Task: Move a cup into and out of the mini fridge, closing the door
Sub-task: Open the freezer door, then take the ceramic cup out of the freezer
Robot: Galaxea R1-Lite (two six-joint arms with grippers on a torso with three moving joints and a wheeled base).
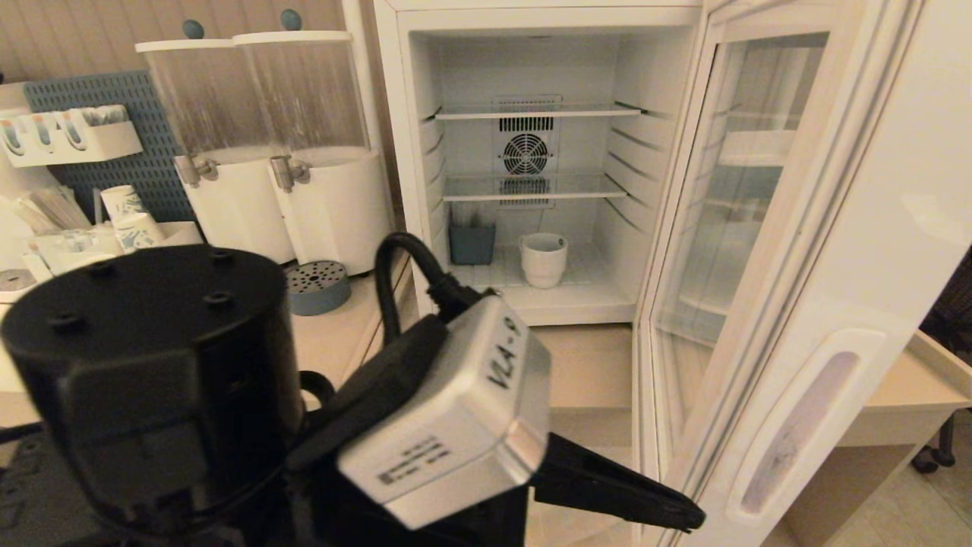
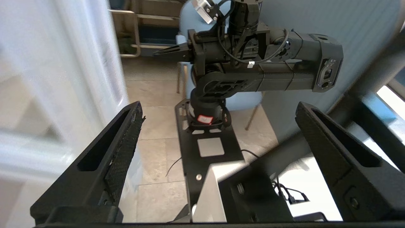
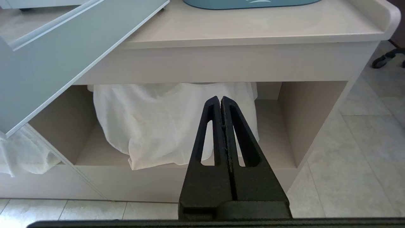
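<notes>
The white mini fridge [image 1: 531,19] stands open on the counter. The squat white cup [image 1: 543,258] sits upright on the fridge floor, right of centre. The glass door [image 1: 759,266] is swung wide to the right, its handle recess [image 1: 797,425] facing me. My left arm fills the lower left of the head view, in front of the fridge and left of the door's edge. In the left wrist view the left gripper [image 2: 219,109] is open and empty, with the blurred door [image 2: 63,63] beside it. My right gripper [image 3: 220,98] is parked low before the counter, shut on nothing.
Two white drink dispensers [image 1: 228,152] and a blue drip tray [image 1: 317,287] stand left of the fridge, with paper cups [image 1: 129,216] further left. A blue container [image 1: 471,243] sits inside beside the cup. White cloth [image 3: 152,126] lies under the counter [image 1: 585,365].
</notes>
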